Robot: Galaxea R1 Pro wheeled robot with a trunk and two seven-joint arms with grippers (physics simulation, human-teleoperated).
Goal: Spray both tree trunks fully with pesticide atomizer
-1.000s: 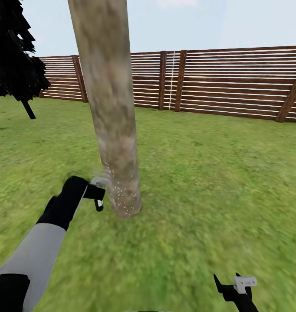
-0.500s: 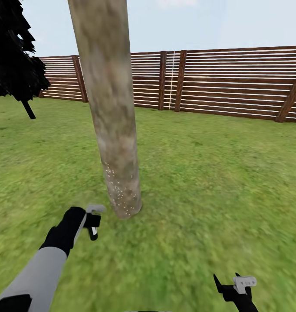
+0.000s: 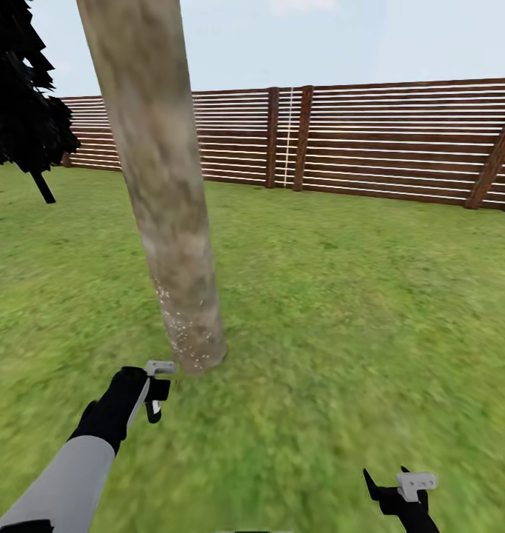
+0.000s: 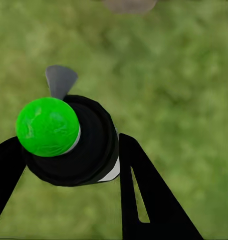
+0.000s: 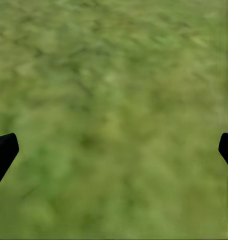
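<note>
Now, pesticide atomizer (image 4: 68, 140) clenched in left tool (image 4: 68, 165), right tool (image 5: 114, 150) spread, empty, above grass (image 3: 341, 311).

tree trunk (image 3: 164, 222) top cropped, right gripper (image 3: 400, 492) partly cut off, perhaps open

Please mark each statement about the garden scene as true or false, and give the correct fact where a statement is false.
1. The left tool holds the pesticide atomizer, which has a green round top. True.
2. The right tool is closed on something. False: its fingers stand wide apart over bare grass, with nothing between them.
3. The lower part of the tree trunk carries small pale specks. True.
4. The left tool touches the trunk. False: in the head view it is apart from the trunk's base, over the floor.
5. A brick wall stands behind the lawn. False: it is a wooden slat fence.
</note>
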